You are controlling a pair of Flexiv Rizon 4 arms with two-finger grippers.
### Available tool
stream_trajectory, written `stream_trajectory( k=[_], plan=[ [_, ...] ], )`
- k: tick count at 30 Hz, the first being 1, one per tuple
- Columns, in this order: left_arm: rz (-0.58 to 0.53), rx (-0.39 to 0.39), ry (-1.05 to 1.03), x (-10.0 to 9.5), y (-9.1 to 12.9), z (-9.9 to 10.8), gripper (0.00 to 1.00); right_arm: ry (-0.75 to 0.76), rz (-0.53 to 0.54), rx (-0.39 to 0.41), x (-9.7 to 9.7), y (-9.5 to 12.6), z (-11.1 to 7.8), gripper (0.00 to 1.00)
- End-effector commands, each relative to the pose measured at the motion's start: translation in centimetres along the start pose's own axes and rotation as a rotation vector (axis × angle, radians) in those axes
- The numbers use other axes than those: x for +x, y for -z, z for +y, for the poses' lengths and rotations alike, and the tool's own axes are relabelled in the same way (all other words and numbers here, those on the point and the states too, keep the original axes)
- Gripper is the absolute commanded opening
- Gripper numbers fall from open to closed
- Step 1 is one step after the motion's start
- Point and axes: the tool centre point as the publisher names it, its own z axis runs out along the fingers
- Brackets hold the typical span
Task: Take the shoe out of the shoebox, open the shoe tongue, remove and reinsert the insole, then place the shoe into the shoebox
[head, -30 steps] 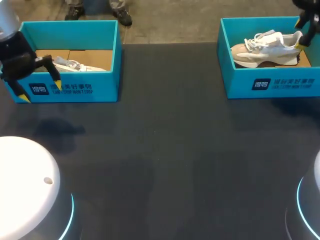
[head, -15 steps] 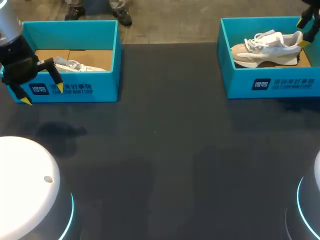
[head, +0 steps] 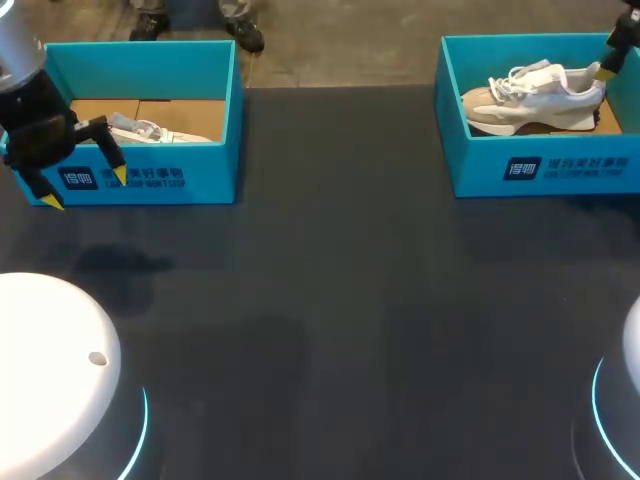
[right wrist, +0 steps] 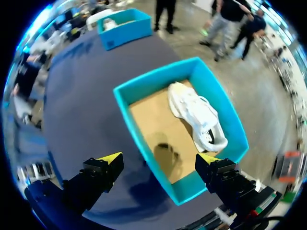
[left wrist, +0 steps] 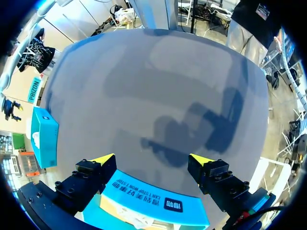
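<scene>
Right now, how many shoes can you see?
2. One white shoe lies in the right teal shoebox; a second shoe, mostly hidden, lies in the left teal shoebox.

Light falls from above on my dark bench (head: 330, 300), soft and even. My left pincer (head: 84, 188) throws a faint shadow on it, in front of the left shoebox (head: 140, 180). From the left wrist the bench looks pale, with big dark arm shadows. From the right wrist, my right pincer (right wrist: 159, 158) drops a dark shadow on the floor of the right shoebox (right wrist: 125, 103). The shoe (right wrist: 196, 115) shines bright white.
</scene>
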Motion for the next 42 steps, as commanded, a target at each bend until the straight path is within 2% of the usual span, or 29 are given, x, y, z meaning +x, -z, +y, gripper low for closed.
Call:
stream_trajectory(
  k=[1,9,16,24,28,42],
  plan=[
    [0.001,-0.002,-0.001,0.0,0.0,-0.1,1.0,-0.298,-0.024,0.128,-3.5,-1.3,1.4,1.0],
    [0.001,-0.002,-0.001,0.0,0.0,-0.1,1.0,-0.498,-0.13,0.142,-7.3,-2.1,1.2,1.0],
    [0.001,-0.002,-0.001,0.0,0.0,-0.1,1.0,-0.613,-0.226,0.181,-9.3,-3.0,0.4,1.0],
    [0.001,-0.002,-0.001,0.0,0.0,-0.1,1.0,-0.786,-0.277,0.164,-10.3,-3.3,-0.2,1.0],
    [0.001,-0.002,-0.001,0.0,0.0,-0.1,1.0,-0.849,-0.255,0.139,-10.8,-3.8,-0.8,1.0],
    [0.001,-0.002,-0.001,0.0,0.0,-0.1,1.0,-0.845,-0.251,0.14,-10.8,-3.8,-0.9,1.0]
  ],
)
